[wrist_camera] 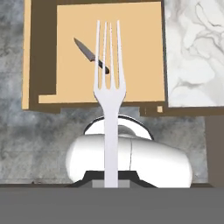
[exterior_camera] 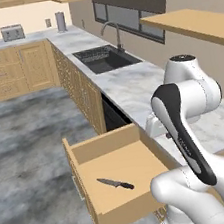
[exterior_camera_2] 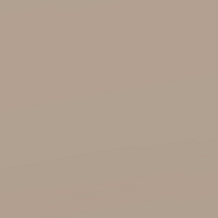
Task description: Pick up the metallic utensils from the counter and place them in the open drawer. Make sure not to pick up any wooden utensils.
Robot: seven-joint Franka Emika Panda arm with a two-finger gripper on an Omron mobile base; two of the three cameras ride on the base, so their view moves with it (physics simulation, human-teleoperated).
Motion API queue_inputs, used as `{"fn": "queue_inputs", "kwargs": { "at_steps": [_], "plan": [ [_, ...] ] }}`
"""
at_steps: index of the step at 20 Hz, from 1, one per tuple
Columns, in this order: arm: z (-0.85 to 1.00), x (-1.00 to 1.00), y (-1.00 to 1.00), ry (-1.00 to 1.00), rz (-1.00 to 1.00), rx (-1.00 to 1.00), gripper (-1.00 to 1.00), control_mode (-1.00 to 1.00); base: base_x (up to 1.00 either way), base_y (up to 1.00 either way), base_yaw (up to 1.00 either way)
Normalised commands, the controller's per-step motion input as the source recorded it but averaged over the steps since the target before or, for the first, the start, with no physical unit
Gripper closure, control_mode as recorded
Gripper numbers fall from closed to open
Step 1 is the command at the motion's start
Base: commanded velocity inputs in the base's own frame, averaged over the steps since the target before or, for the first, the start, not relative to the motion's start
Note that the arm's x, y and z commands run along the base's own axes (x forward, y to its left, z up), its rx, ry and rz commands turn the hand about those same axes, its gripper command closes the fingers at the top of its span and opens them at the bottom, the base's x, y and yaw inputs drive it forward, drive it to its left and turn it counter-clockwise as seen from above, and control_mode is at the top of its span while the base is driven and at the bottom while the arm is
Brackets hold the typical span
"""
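Note:
A silver fork (wrist_camera: 110, 87), one of the metallic utensils, stands up from my gripper (wrist_camera: 111, 181), which is shut on its handle. The fork's tines point over the open drawer (wrist_camera: 144, 52), a light-wood box pulled out from under the counter (wrist_camera: 192, 52). The other metallic utensil, a black-handled knife (wrist_camera: 91, 55), lies on the drawer floor. In the left base view the knife (exterior_camera: 115, 183) rests near the front of the drawer (exterior_camera: 106, 145), and my arm covers the near counter (exterior_camera: 130, 86). The wooden utensils are out of view.
A dark sink (exterior_camera: 105, 58) with a faucet (exterior_camera: 114, 33) is set in the counter farther along. A toaster (exterior_camera: 12, 32) stands on the back counter. Grey floor (exterior_camera: 28, 146) lies left of the drawer. The right base view is a flat tan surface.

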Motion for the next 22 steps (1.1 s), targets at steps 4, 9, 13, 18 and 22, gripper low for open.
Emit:
{"fn": "queue_inputs", "kwargs": {
  "at_steps": [4,9,13,18,22],
  "plan": [
    [0.0,0.0,0.0,0.0,0.0,0.0,1.0,1.0,-0.01,-0.03,0.34],
    [0.0,0.0,0.0,0.0,0.0,0.0,1.0,1.0,0.0,0.0,0.05],
    [0.0,0.0,0.0,0.0,0.0,0.0,1.0,1.0,0.0,0.0,0.0],
    [-0.11,0.37,0.12,0.02,0.0,0.0,1.0,-1.0,0.0,0.0,0.0],
    [-0.31,1.0,0.12,0.13,0.0,0.01,1.0,-1.0,0.0,0.0,0.0]
  ]
}}
